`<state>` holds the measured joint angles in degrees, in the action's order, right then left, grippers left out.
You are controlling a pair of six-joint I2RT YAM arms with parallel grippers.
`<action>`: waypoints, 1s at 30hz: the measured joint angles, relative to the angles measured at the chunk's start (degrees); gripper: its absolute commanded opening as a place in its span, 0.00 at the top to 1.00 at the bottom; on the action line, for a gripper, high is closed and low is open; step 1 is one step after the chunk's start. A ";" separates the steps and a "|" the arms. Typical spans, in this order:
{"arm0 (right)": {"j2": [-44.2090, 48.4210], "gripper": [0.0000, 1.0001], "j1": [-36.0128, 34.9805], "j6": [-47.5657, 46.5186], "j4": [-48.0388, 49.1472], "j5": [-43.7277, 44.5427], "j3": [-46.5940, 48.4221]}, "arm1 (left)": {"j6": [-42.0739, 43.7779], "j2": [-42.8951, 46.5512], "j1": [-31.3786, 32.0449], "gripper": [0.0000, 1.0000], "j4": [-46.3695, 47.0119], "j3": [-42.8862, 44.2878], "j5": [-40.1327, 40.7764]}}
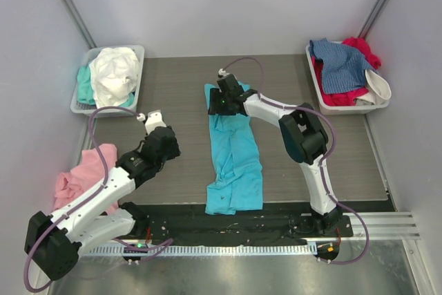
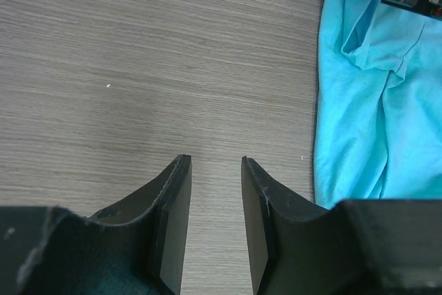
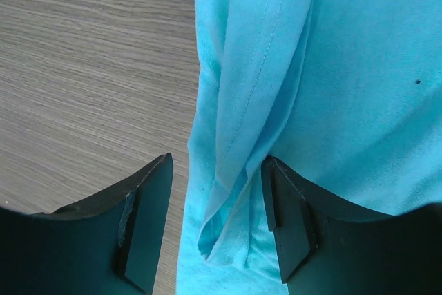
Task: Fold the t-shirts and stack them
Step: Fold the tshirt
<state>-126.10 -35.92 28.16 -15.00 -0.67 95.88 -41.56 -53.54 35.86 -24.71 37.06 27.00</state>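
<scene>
Because the turquoise t-shirt point(image 1: 235, 164) lies as a long narrow strip in the middle of the table point(image 1: 173, 94), long axis running from the near edge toward the back, you will probably have to work it from its ends. Your right gripper point(image 1: 224, 101) is nearer: it hangs over the far end, arm reaching forward, jaws apart and straddling a folded hem without pinching it. Your left gripper point(image 1: 153, 121) hovers over the table left of the strip, jaws narrowly parted and empty, the shirt to its right
</scene>
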 measured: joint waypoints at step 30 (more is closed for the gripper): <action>4.59 0.37 0.02 -1.03 21.11 -23.50 -12.37 | -0.50 1.64 0.00 0.60 -0.63 -1.25 0.96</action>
<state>-121.51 -35.90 27.14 6.11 -24.16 83.50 -42.06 -51.90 35.86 -25.34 35.81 27.97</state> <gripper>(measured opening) 0.626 0.404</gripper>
